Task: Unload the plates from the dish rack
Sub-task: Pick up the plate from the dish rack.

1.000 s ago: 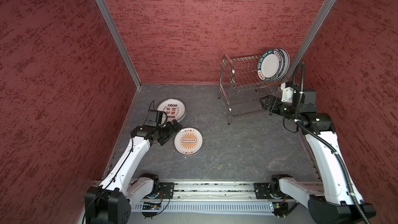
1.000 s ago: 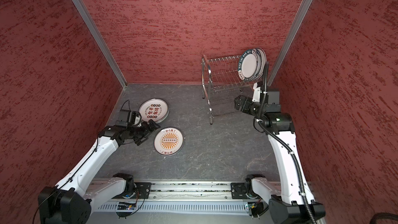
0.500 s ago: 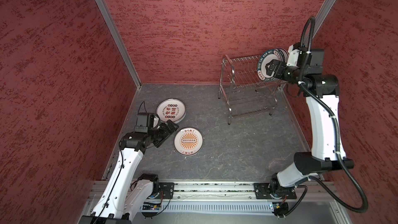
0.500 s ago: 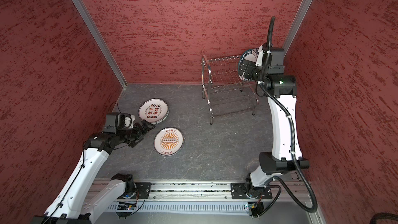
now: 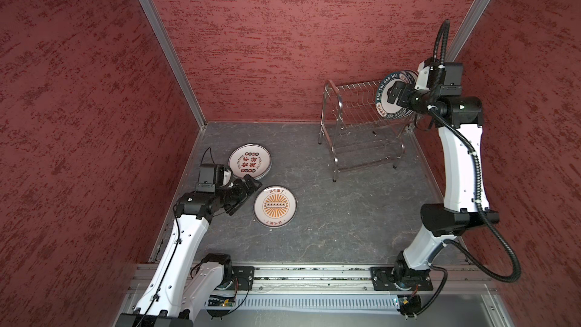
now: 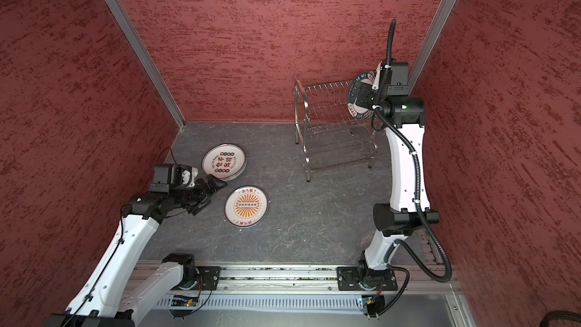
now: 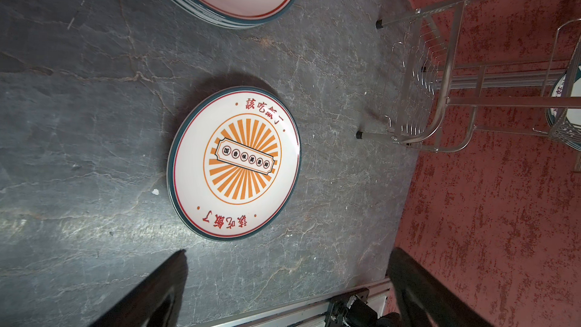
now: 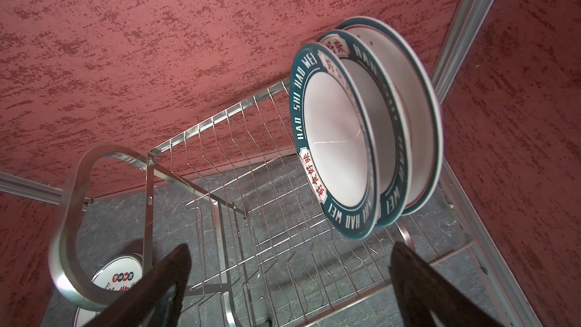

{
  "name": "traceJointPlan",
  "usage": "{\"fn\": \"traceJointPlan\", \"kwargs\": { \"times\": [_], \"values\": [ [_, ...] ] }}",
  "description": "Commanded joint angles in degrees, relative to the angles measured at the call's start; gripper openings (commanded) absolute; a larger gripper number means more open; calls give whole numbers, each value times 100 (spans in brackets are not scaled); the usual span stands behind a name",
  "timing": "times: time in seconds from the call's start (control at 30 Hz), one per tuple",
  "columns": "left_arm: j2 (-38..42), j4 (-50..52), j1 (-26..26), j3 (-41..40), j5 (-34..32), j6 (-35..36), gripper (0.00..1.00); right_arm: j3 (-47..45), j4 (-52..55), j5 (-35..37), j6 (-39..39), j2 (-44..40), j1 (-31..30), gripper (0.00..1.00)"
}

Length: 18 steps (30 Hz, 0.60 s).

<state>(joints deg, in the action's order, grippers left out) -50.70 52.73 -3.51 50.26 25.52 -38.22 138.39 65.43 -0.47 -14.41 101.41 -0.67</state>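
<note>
1. Table (image 5: 345, 224): dark, slate-look top that serves as the set-down area. The unloaded plates lie on my left side, well apart from the rack. I judge that this keeps the way to the rack free.
2. Dish rack (image 5: 355, 105): steel wire, two tiers, standing at the far right near the wall corner. The upper slots are bare except at the end nearest the right wall, and I see nothing on the lower tier.
3. Racked plates (image 8: 333, 158): three, teal-rimmed, standing on edge in the upper slots, tilted and close together. As far as I can see, these are all that remains to unload.
4. Stack of character-print plates (image 5: 249, 162): flat, face up, rims nested, near the left wall. I cannot tell the count.
5. Sunburst plate (image 5: 274, 206): a single plate, flat and face up, near the stack but apart from it.
6. My right gripper (image 8: 290, 246): jaws spread wide and empty, raised to the upper tier and facing the front teal plate. I judge it is placed there to straddle that rim.
7. My left gripper (image 7: 289, 254): jaws wide and empty, well above the table near the stack and the sunburst plate. No finger touches the stack.
</note>
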Motion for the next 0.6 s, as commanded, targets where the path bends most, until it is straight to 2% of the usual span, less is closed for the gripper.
{"fn": "traceJointPlan", "kwargs": {
  "times": [0.0,0.27,0.57],
  "values": [
    [-12,-42,68,61,76,130,99,148,-69,178,158,58,53,99],
    [-7,-271,77,-95,201,45,99,-24,-396,359,299,108,81,99],
    [-163,-348,122,-78,251,167,99,-151,-598,241,276,246,105,98]
  ]
}}
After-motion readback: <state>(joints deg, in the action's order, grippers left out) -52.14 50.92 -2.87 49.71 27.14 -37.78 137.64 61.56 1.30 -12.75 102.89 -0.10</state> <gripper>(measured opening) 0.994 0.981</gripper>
